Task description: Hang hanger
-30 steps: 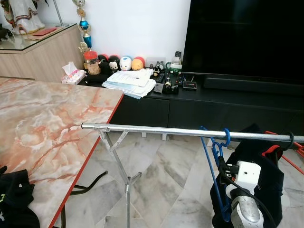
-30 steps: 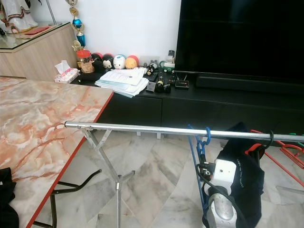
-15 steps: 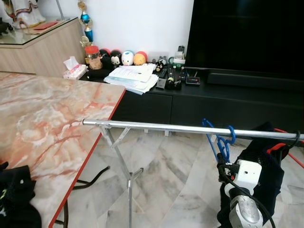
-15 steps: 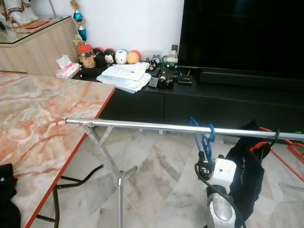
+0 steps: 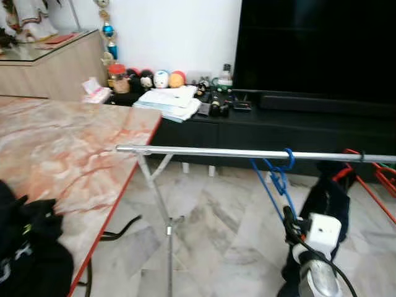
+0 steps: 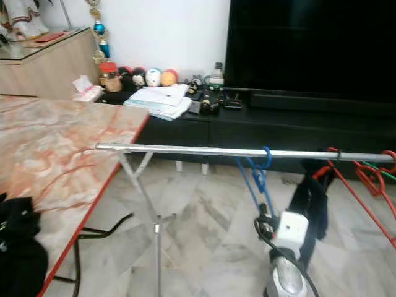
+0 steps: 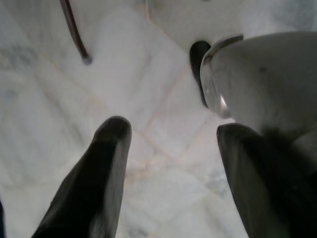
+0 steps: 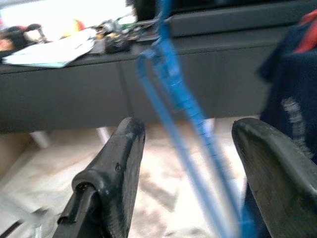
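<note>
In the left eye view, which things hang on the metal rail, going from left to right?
Along the metal rail: blue hanger → dark garment → red hangers at the right edge.

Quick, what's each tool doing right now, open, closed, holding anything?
Left tool: open, holding nothing, pointed at the floor.
Right tool: open, the blue hanger passes between its fingers, not clamped, hooked on the rail.

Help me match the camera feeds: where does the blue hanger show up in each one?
Left eye: blue hanger hooked on the metal rail, right of centre.
Right eye: same, near centre.
Right wrist: between the open right gripper fingers.
Left wrist: floor, not the hanger.
Shared landmark: the rail.
</note>
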`<state>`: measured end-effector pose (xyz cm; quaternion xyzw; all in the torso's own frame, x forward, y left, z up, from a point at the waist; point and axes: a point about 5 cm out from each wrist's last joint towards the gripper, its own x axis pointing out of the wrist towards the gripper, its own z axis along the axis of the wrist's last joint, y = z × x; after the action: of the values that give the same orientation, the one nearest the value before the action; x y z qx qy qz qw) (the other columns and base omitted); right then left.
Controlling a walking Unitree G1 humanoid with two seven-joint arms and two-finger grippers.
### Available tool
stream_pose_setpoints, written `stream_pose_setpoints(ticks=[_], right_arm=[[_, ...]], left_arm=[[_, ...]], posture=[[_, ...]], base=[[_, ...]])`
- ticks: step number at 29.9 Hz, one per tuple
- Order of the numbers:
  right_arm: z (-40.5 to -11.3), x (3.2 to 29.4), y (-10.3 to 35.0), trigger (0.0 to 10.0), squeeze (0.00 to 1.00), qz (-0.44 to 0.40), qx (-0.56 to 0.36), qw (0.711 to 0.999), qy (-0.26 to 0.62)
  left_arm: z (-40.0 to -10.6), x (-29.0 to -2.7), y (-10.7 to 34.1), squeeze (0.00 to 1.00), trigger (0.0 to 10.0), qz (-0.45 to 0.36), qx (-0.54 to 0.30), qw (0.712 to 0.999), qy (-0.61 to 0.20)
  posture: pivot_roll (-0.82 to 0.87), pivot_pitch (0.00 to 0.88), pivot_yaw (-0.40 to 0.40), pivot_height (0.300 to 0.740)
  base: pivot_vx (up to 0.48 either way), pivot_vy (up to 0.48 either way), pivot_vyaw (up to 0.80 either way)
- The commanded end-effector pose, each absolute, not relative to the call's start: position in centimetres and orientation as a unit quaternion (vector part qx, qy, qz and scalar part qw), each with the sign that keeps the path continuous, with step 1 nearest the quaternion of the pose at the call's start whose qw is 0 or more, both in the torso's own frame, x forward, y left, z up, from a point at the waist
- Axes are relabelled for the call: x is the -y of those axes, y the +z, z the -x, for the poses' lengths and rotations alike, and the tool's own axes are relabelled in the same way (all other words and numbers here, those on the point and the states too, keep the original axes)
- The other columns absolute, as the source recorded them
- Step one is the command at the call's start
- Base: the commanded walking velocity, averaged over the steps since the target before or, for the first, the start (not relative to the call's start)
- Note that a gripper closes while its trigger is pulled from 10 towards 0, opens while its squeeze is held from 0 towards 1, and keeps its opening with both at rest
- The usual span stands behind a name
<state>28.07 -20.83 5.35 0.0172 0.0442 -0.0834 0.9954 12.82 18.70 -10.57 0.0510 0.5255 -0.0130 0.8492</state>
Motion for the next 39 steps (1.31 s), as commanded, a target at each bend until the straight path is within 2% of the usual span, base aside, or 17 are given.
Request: stream_pose_setpoints(ticks=[1,8,15,22,27,30,39], right_arm=[[-27.8,20.6,4.7,10.0,0.00,-0.019,-0.061,0.995,-0.082],[-27.3,20.7,3.2,10.0,0.00,-0.016,-0.094,0.992,-0.085],[-26.2,21.1,-0.4,10.0,0.00,-0.058,-0.184,0.974,-0.118],[-24.3,20.6,-3.3,10.0,0.00,-0.037,-0.272,0.957,-0.096],[-23.5,20.4,-4.2,10.0,0.00,-0.026,-0.300,0.950,-0.087],[-21.4,20.4,-6.0,10.0,0.00,-0.014,-0.362,0.928,-0.084],[-18.9,19.7,-7.9,10.0,0.00,-0.005,-0.429,0.900,-0.071]], left_arm=[[-12.0,-17.3,-11.0,0.00,10.0,-0.040,-0.540,0.840,-0.042],[-12.1,-17.3,-11.0,0.00,10.0,-0.041,-0.540,0.840,-0.042],[-12.2,-17.3,-10.9,0.00,10.0,-0.041,-0.539,0.840,-0.045],[-12.2,-17.3,-10.9,0.00,10.0,-0.038,-0.537,0.842,-0.040],[-12.1,-17.2,-10.9,0.00,10.0,-0.038,-0.538,0.841,-0.041],[-12.2,-17.1,-10.9,0.00,10.0,-0.032,-0.537,0.842,-0.037],[-12.4,-17.5,-10.8,0.00,10.0,-0.042,-0.534,0.844,-0.035]], posture=[[0.04,0.019,0.020,0.740],[0.04,0.017,0.020,0.740],[0.04,0.016,0.025,0.740],[0.05,0.015,0.022,0.740],[0.05,0.010,0.019,0.740],[0.06,0.000,0.003,0.740],[0.06,0.000,0.022,0.740]], base=[[-0.247,0.000,0.00],[-0.247,0.000,0.00],[-0.247,0.000,0.00],[-0.247,0.000,0.00],[-0.247,0.000,0.00],[-0.247,0.000,0.00],[-0.138,0.000,0.00]])
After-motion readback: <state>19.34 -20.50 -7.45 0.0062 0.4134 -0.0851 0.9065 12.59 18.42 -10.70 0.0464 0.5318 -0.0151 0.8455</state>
